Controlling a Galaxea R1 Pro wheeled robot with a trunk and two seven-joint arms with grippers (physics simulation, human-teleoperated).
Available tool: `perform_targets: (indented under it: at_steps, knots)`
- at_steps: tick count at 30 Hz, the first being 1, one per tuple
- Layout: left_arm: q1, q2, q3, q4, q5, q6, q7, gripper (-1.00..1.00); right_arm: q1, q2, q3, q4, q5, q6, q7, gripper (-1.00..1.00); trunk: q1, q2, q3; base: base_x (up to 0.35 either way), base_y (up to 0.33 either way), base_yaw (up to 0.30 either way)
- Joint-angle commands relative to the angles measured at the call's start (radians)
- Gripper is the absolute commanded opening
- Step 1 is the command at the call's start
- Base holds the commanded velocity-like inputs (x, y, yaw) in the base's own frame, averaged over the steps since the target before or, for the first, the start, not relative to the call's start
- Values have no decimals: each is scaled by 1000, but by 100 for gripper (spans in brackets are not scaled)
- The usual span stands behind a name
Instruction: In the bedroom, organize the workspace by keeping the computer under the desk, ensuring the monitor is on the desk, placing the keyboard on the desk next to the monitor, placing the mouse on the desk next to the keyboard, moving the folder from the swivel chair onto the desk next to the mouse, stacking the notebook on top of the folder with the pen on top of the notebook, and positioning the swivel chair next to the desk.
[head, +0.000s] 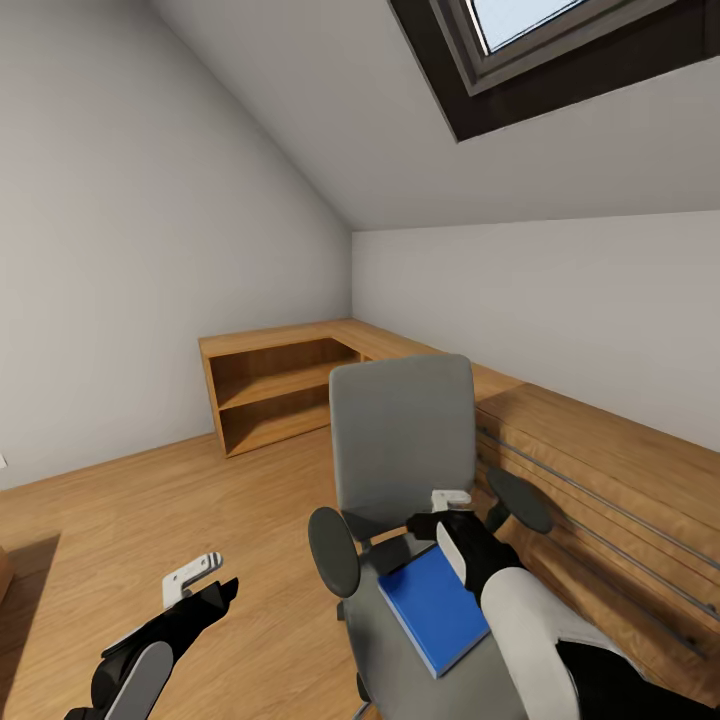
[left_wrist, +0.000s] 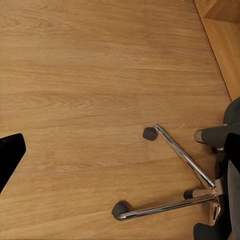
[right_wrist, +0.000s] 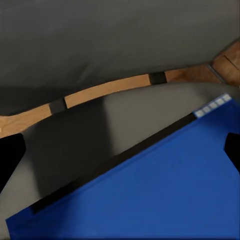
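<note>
Folder (head: 436, 608), bright blue and flat, lay on the grey seat of the swivel chair (head: 402, 440), its long edge running diagonally across the cushion. In the right wrist view the folder (right_wrist: 150, 190) showed a dark spine along one edge, with the seat (right_wrist: 80, 145) beneath it and the chair back beyond. The right gripper (head: 440, 522) hung low above the folder's far corner, near the seat back; its dark fingertips (right_wrist: 10, 155) appeared at opposite sides of the wrist picture, spread wide apart with nothing between them. The left gripper (head: 205, 585) was held out over bare wooden floor (head: 150, 510), well apart from the chair; its fingers were spread wide apart. The left wrist view showed the chrome star base (left_wrist: 180, 180) and black casters on the floor. A low wooden shelf unit (head: 275, 385) stood against the far walls.
</note>
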Motion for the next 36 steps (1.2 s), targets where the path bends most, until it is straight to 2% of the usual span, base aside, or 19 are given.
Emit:
perform_targets:
  at_steps: [1, 10, 24, 36]
  knots:
    - [-1, 1, -2, -3, 10, 0, 10, 100, -1, 2, -8, 0, 10, 5, 3, 100, 0, -1, -1, 0, 0, 0]
    - [-1, 2, -1, -25, 9, 1, 15, 100, -1, 2, -12, 1, 7, 0, 8, 100, 0, -1, -1, 0, 0, 1]
    - [-1, 1, -1, -28, 9, 2, 16, 100, 1, -1, -12, 4, 9, -5, 9, 100, 0, -1, -1, 0, 0, 91]
    - [-1, 1, -1, -28, 9, 3, 17, 100, 1, -2, -11, 5, 9, -5, 10, 100, 46, -85, -39, 0, 0, 1]
